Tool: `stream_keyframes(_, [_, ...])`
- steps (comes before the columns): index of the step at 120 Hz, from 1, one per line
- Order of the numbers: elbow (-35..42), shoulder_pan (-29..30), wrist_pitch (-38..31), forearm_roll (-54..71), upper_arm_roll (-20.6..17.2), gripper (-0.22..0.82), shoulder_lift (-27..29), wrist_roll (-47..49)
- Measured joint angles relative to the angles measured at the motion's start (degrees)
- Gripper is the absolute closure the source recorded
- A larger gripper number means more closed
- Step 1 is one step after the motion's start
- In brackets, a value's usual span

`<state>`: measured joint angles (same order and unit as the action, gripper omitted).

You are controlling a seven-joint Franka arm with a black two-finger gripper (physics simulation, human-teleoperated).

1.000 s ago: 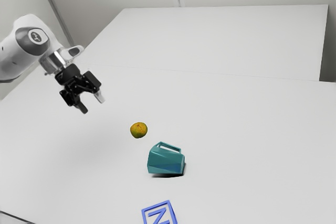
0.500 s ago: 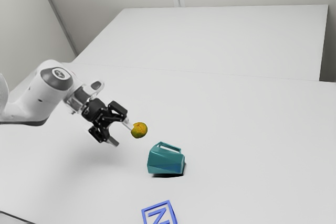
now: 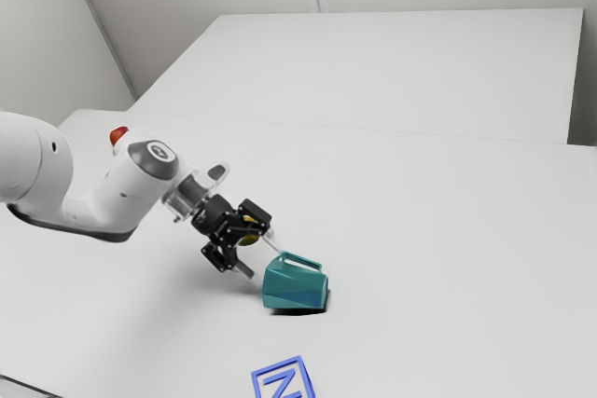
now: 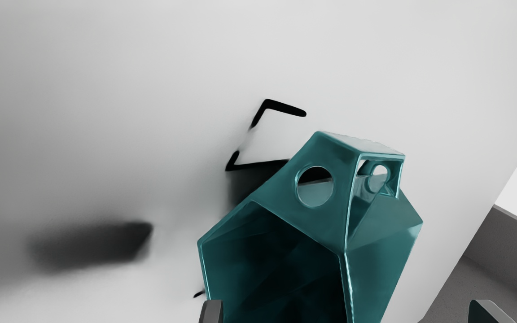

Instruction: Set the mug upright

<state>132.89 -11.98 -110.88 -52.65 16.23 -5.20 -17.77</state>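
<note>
Okay, mug (image 3: 295, 286) is down on its side on the table (image 3: 429, 230), so not upright: handle (image 3: 302, 259) on the upper side, mouth (image 4: 281, 264) facing the gripper (image 3: 264, 262). Gripper is open and holding nothing, fingers well spread, right beside the mug at its mouth end. Orange fruit (image 3: 248, 230) sits behind the gripper in the exterior view, partly covered by it; blue square (image 3: 284, 381) is near the bottom of that view, apart from the mug; red thing (image 3: 118, 135) is by the arm (image 3: 140, 184), too hidden to name. Step in hand reads as lining up for a grasp, my call. In the wrist view one finger (image 4: 212, 313) overlaps the mouth's edge and the other (image 4: 487, 312) is out past the mug's side; can't tell if either touches. Next move likely needs a small sideways correction, then forward so the fingers straddle the body or a wall, then a squeeze. After that: lift a bit, tip the mouth up, lower to the table, let go. Risk: a fingertip bumping the mouth's edge could push or roll the mug, and the slanted faceted sides may give a poor grip, so it could twist during the tilt.
</note>
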Motion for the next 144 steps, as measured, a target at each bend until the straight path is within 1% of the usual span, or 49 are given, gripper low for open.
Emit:
stream_keyframes(7, [-0.19, 0.77, -0.63, -0.89, -0.58, 0.01, -0.55, -0.29])
stream_keyframes(24, [-0.27, -1.76, -1.61, -3.04, -1.82, 0.03, -1.43, -0.91])
stream_keyframes(33, [-0.26, -2.09, -1.9, -3.57, -2.02, 0.06, -1.5, -1.18])
stream_keyframes(51, [-0.4, -1.81, -2.19, -4.3, -3.45, 0.22, -1.44, -1.6])
stream_keyframes(77, [-0.74, -2.24, -2.07, -6.64, -4.97, 0.39, -0.92, -1.95])
stream_keyframes(99, [-1.58, -2.3, -1.98, -7.58, -6.03, 0.6, -0.6, -1.82])
stream_keyframes(107, [-1.95, -2.29, -1.95, -7.79, -6.43, 0.66, -0.56, -1.71])
stream_keyframes(124, [-2.25, -2.33, -1.85, -7.92, -6.64, 0.73, -0.39, -1.46])
stream_keyframes(144, [-2.35, -2.25, -1.44, -7.36, -6.69, 0.76, 1.24, -1.05])
